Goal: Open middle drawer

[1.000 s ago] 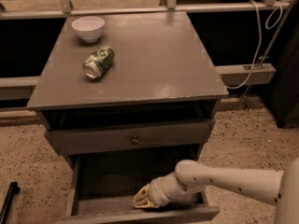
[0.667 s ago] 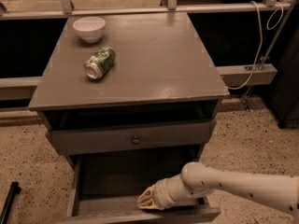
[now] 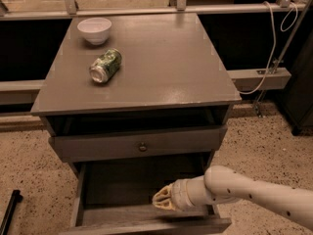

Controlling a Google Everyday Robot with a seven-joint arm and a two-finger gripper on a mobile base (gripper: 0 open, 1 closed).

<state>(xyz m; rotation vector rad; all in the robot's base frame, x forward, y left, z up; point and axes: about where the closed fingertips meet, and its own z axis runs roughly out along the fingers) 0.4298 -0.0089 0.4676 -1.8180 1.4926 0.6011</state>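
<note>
The grey cabinet has a shallow drawer front with a small round knob just under its top. Below it, the middle drawer stands pulled far out, and its dark inside shows from above. Its front wall runs along the bottom edge of the view, and its knob is hidden. My gripper comes in from the lower right on a white arm. It hovers over the front right part of the open drawer, just behind the front wall.
A white bowl and a green can lying on its side sit on the cabinet top. A white cable hangs at the right. A black bar lies on the speckled floor at the lower left.
My gripper has moved a little right and up over the open drawer. The drawer stays pulled out about as far as before.
</note>
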